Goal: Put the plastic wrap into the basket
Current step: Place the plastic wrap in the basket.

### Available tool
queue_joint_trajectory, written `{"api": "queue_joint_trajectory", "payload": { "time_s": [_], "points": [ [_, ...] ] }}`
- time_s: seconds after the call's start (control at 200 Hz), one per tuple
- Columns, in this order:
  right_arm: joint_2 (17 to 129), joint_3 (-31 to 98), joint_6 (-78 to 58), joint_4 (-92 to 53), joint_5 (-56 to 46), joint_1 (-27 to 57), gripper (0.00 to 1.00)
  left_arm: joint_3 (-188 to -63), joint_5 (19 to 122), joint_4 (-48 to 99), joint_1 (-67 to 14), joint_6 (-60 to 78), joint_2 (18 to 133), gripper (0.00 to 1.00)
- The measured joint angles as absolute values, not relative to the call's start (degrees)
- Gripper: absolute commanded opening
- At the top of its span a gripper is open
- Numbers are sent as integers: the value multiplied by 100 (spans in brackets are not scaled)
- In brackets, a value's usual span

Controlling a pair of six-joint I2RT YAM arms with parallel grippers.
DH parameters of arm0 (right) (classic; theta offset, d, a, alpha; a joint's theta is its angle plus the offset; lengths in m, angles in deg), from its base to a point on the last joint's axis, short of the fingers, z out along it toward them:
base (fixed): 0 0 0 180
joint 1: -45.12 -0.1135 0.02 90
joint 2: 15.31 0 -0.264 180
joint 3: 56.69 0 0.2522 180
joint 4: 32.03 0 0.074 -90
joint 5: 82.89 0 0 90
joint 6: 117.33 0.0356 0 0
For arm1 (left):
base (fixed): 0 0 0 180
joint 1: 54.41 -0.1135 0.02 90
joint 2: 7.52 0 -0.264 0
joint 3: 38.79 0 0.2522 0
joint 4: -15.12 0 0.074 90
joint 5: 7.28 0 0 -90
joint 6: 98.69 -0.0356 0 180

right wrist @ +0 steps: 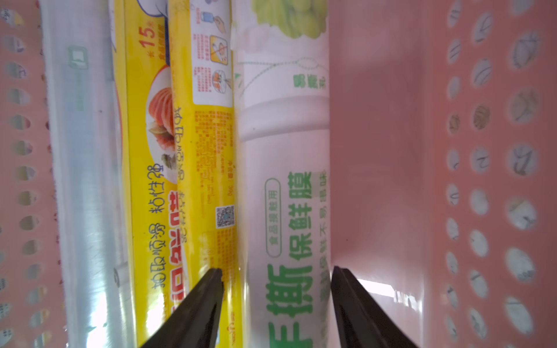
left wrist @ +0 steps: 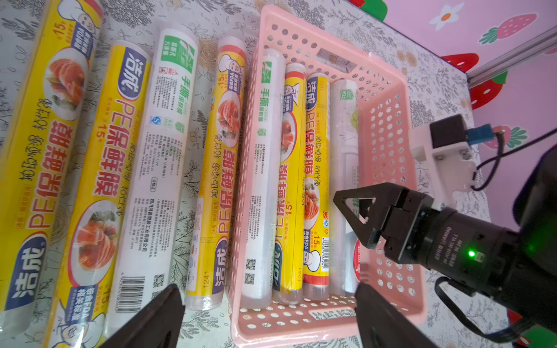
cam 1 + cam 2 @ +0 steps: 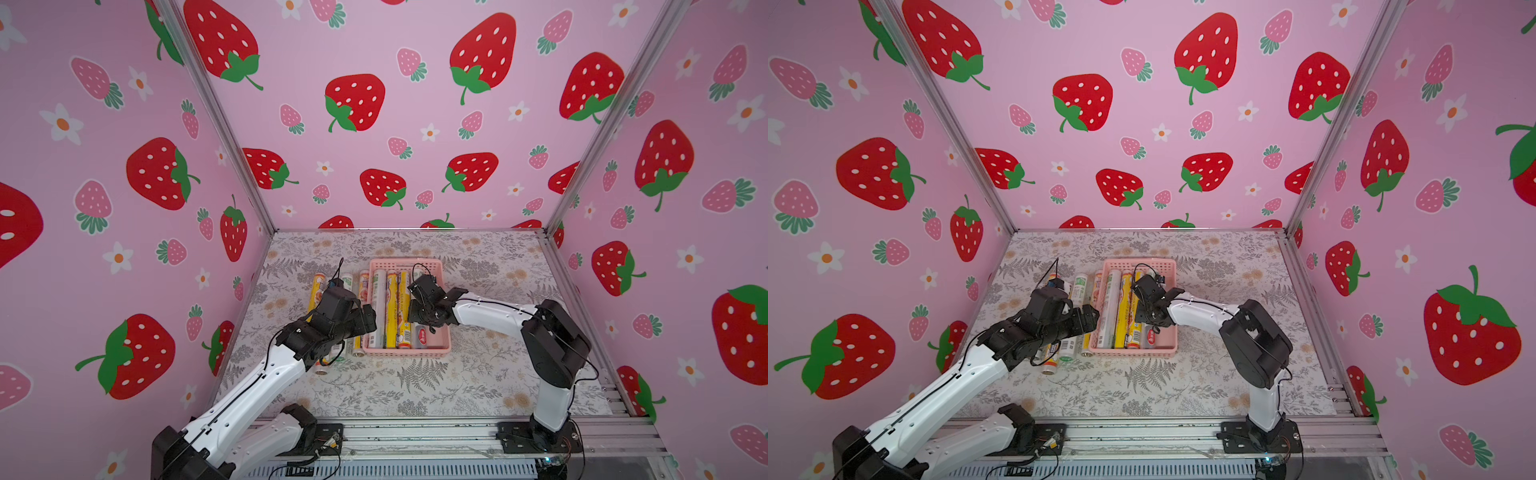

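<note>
The pink basket (image 3: 405,352) (image 3: 1133,352) holds several rolls of plastic wrap side by side: a white one (image 2: 262,168), two yellow ones (image 2: 291,180), and a white roll with green print (image 1: 283,186). My right gripper (image 1: 276,271) (image 3: 419,322) reaches down into the basket. Its jaws are open and straddle the green-print roll, with a gap on the side towards the yellow roll. Several more rolls (image 2: 156,156) lie on the table beside the basket. My left gripper (image 2: 266,289) (image 3: 368,322) hangs wide open over the basket's near end wall (image 2: 301,328), holding nothing.
The rolls outside lie parallel to the basket's left wall (image 3: 318,286), partly under my left arm (image 3: 266,374). Inside the basket a bare strip of floor (image 1: 385,150) runs along its right wall. Enclosure walls stand on three sides of the flowered table (image 3: 478,374).
</note>
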State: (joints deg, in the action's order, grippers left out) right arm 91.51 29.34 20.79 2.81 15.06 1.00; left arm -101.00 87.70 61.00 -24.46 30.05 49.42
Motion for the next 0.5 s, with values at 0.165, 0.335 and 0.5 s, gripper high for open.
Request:
{"api": "queue_joint_trajectory", "payload": {
  "time_s": [0.165, 0.335, 0.5],
  "points": [
    [8708, 2928, 1830, 274, 1464, 100, 62, -10100, 8770, 6456, -2959, 2940, 4754, 94],
    [7825, 2899, 1386, 272, 1521, 100, 59, -10100, 8892, 6889, -3532, 2948, 4656, 89],
    [7186, 2744, 973, 257, 1541, 102, 59, -10041, 9329, 7226, -3930, 3084, 4615, 88]
  ]
}}
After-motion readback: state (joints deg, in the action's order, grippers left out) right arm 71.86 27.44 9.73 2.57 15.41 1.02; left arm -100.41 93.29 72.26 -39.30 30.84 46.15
